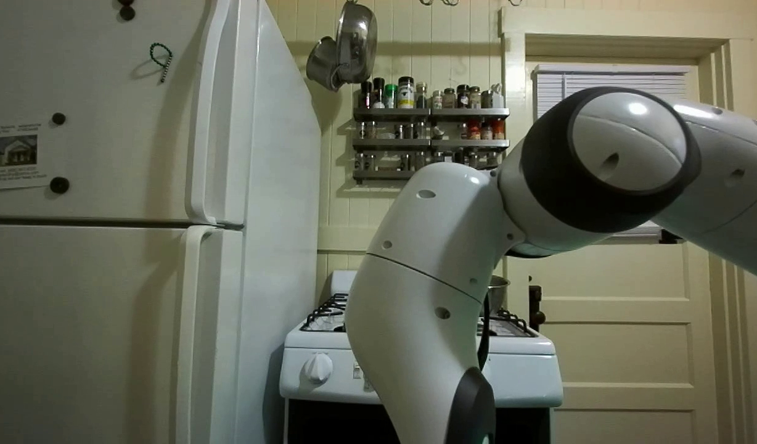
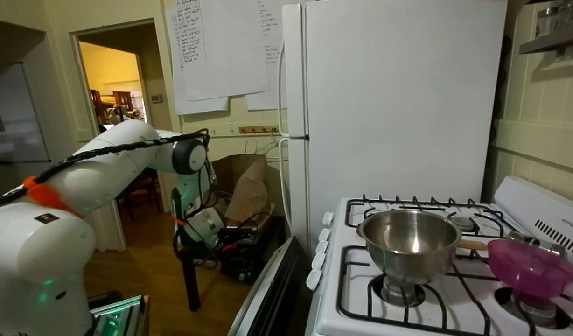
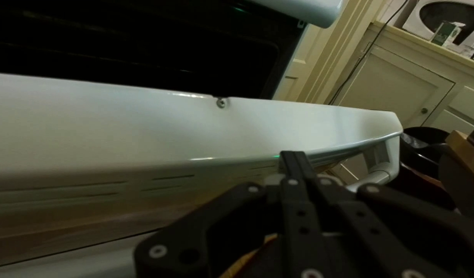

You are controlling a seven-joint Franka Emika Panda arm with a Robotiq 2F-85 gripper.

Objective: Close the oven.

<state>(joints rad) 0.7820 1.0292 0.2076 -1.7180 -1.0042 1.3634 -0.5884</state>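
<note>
Oven stands just beside the refrigerator. The robot arm angles down in front of the oven. The door tilts partway open at the oven's front. A steel pot sits atop the oven. Outside the oven door's edge, the gripper has its jaws together; whether they touch it, I cannot tell.

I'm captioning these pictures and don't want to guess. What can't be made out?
Oven interior: mostly lost in darkness in the wrist view.
Lower part of the oven door: cut off by the bottom edge in an exterior view.
Middle of the front panel: behind the arm in an exterior view.
Whether the tool touches the door: unclear from the wrist view's angle.
Handwriting on the wall sheets: too small in an exterior view.
</note>
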